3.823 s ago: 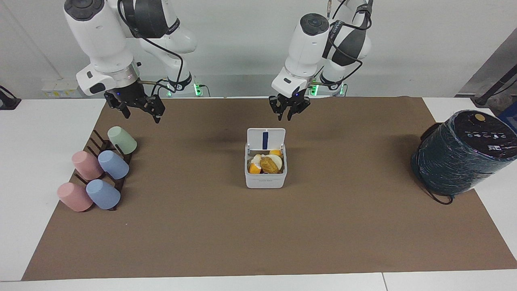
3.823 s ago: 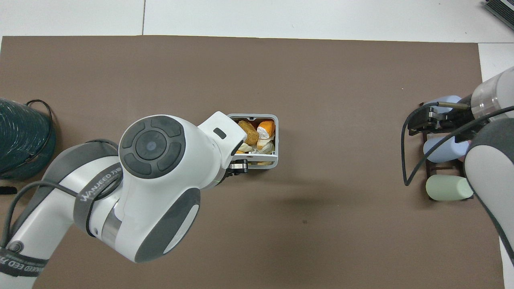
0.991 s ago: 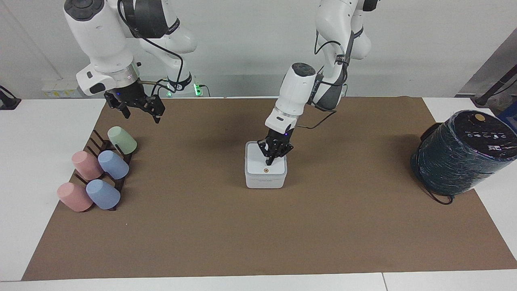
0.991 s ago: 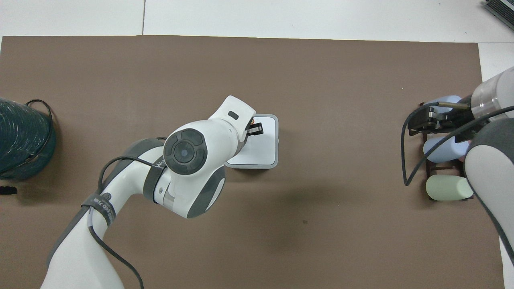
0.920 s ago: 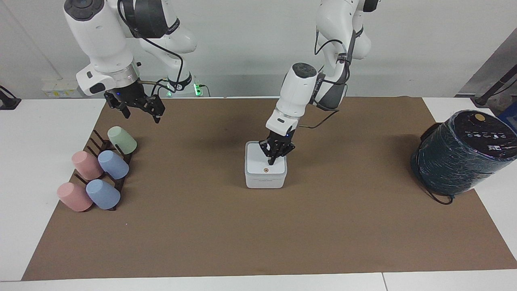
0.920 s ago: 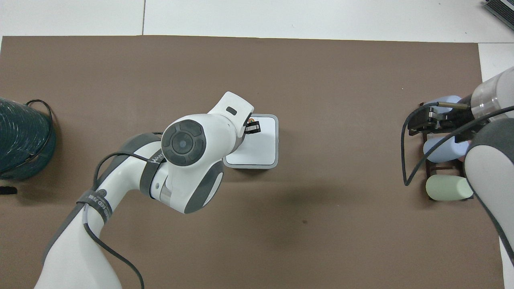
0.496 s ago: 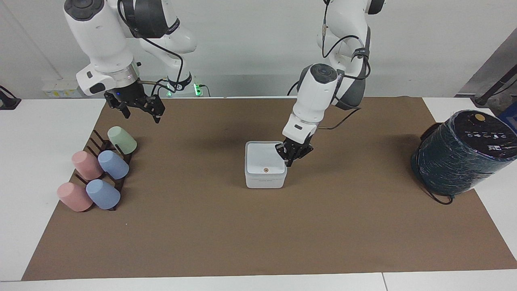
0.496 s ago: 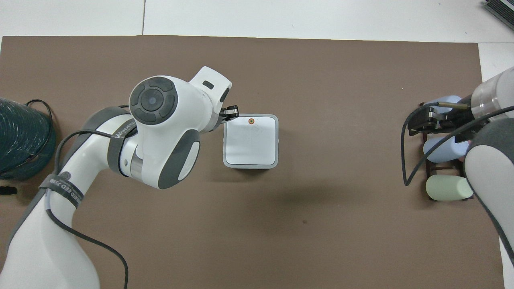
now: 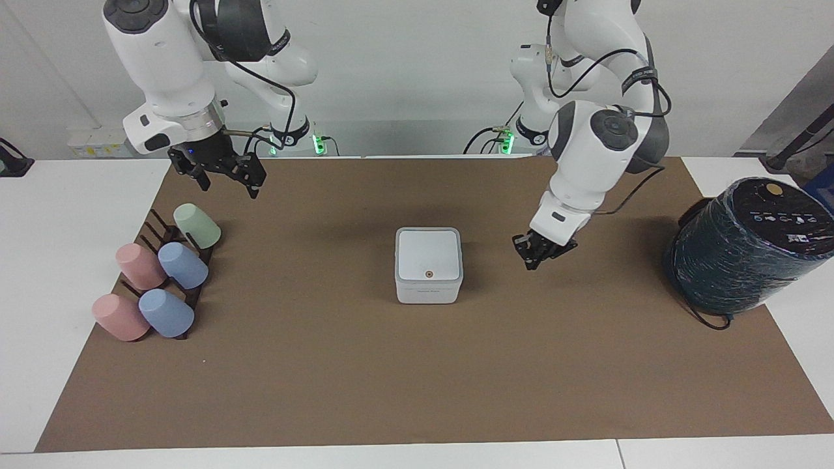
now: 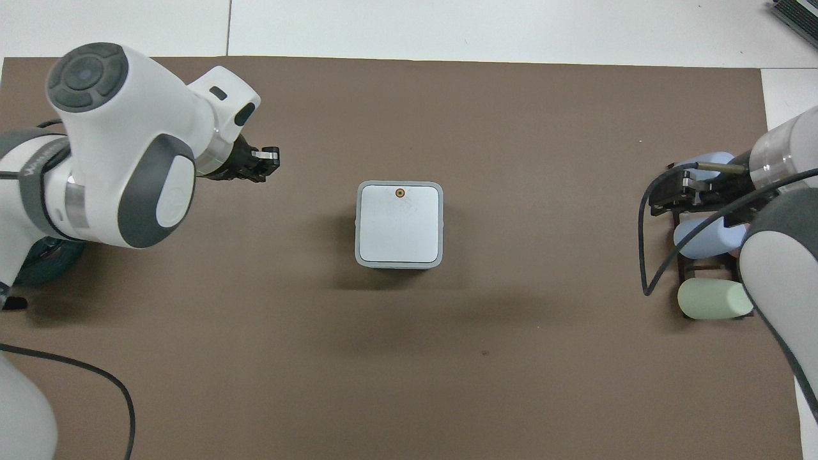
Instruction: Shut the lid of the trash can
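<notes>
The small white trash can (image 9: 428, 291) stands mid-mat, and it also shows in the overhead view (image 10: 399, 263). Its lid (image 9: 428, 253) lies flat and closed on top, orange dot (image 9: 428, 274) up, with the blue strip hidden; the lid also shows in the overhead view (image 10: 399, 223). My left gripper (image 9: 535, 258) is shut and empty. It hangs low over bare mat beside the can, toward the left arm's end, clear of the can; it also shows in the overhead view (image 10: 271, 160). My right gripper (image 9: 228, 189) is open and empty, waiting above the cup rack.
A dark rack (image 9: 171, 236) with several pastel cups, such as a green one (image 9: 197, 225), sits at the right arm's end. A large dark plastic-wrapped cylinder (image 9: 749, 244) with a black cable stands at the left arm's end. A brown mat (image 9: 417, 378) covers the table.
The lid went from upright and open to flat and closed under my left gripper. The left gripper then lifted off and swung away toward the left arm's end. The right arm has not moved.
</notes>
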